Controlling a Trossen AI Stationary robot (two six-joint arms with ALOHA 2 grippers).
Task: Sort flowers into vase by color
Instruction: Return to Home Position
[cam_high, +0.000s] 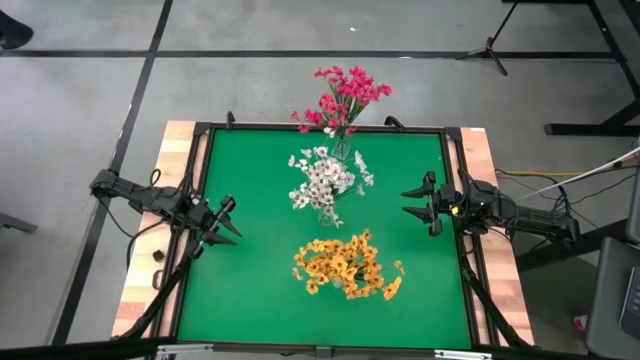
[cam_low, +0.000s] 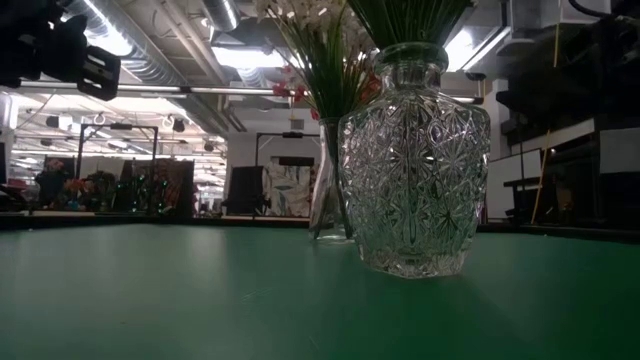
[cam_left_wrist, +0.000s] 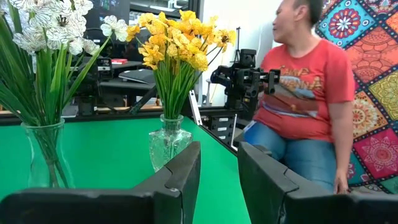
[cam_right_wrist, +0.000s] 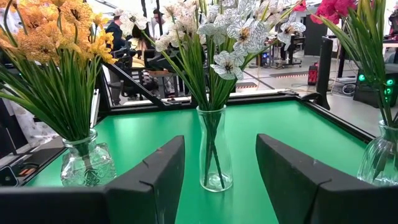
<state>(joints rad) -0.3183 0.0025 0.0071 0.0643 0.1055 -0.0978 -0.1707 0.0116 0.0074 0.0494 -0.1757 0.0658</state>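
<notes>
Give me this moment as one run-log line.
pink flowers: far vase | white flowers: middle vase | yellow flowers: near vase | left fingers: open, left side | right fingers: open, right side

Middle row: three bunches stood in a line down the green mat (cam_high: 250, 150). The pink flowers (cam_high: 342, 92) were at the far edge, the white flowers (cam_high: 325, 182) in the middle, and the yellow flowers (cam_high: 345, 266) toward the near edge.
Left side: you had bare mat between the left gripper (cam_high: 233, 222) and the row.
Right side: you had bare mat between the right gripper (cam_high: 405, 202) and the row.
Gaps: seen from above, the bunches almost touched, so only thin gaps were left.
Off the table: a person (cam_left_wrist: 298, 93) sat just past the near edge.
</notes>
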